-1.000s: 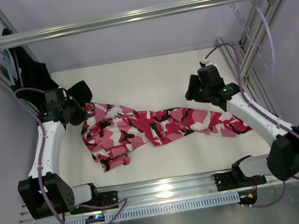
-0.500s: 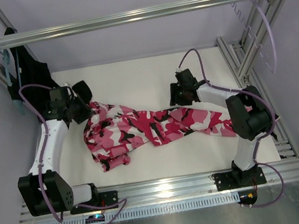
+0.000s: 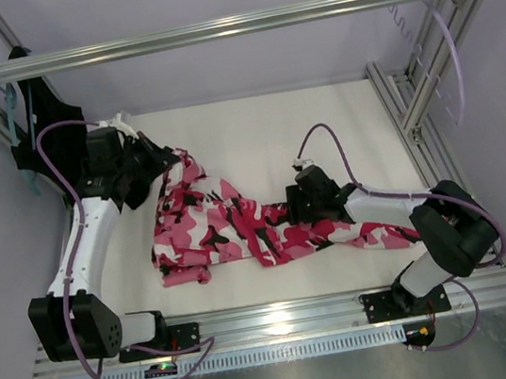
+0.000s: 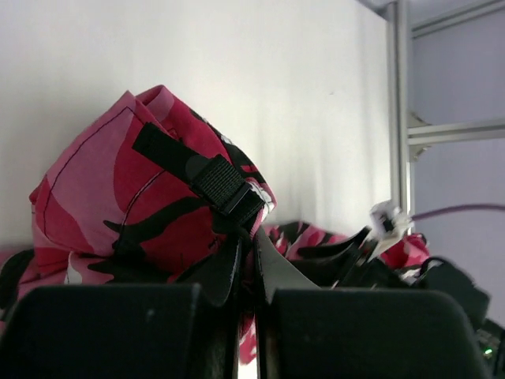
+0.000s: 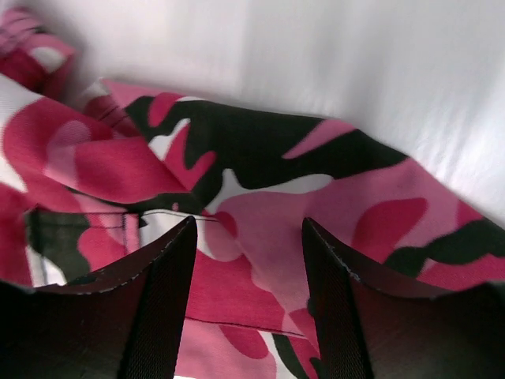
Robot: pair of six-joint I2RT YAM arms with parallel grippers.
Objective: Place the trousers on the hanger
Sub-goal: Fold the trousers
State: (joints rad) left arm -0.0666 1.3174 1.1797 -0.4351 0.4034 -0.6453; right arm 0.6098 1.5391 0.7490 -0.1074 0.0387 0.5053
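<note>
The camouflage trousers point(image 3: 239, 225) lie crumpled across the white table. My left gripper point(image 3: 170, 159) is shut on their waist end at the back left and holds it raised. In the left wrist view the fingers point(image 4: 248, 237) pinch the fabric point(image 4: 110, 189) by a black strap and buckle point(image 4: 213, 178). My right gripper point(image 3: 292, 210) is open, low over the middle of the trousers. In the right wrist view its fingers point(image 5: 248, 237) straddle pink fabric point(image 5: 260, 197). The pale lilac hanger point(image 3: 452, 64) hangs at the frame's right side, away from both grippers.
A metal rail point(image 3: 210, 29) crosses the back overhead. A black garment point(image 3: 47, 115) on a teal-blue hanger point(image 3: 12, 106) hangs at the back left. Metal frame posts point(image 3: 402, 100) stand on the right. The right arm point(image 4: 394, 260) shows in the left wrist view.
My left gripper has moved back and up with the waist, lifting that end of the trousers higher. My right arm has swung forward and left, down onto the middle of the trousers.
</note>
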